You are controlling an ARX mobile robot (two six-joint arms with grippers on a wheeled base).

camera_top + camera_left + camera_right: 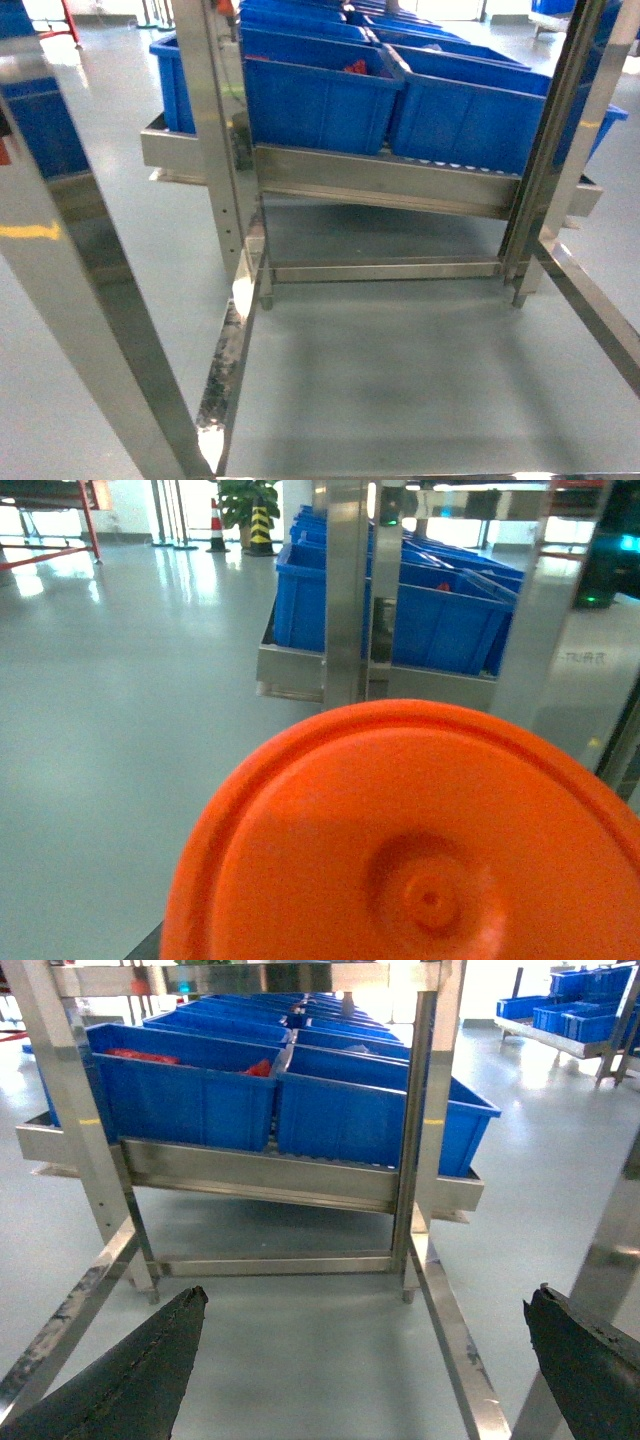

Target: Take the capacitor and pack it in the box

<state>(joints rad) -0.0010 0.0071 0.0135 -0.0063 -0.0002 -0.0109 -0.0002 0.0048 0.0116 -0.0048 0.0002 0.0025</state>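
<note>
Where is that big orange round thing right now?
The orange disc fills the lower part of the left wrist view, close to the lens, in front of the steel rack post and blue bins. No other view shows it.

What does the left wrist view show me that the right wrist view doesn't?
Only the left wrist view shows a large orange disc filling its lower half, plus a striped traffic cone and a potted plant far back. Only the right wrist view shows the right gripper with its two dark fingers spread wide apart, and a second rack of bins at the far right. Both show the blue bins on the steel rack and the grey floor.
</note>
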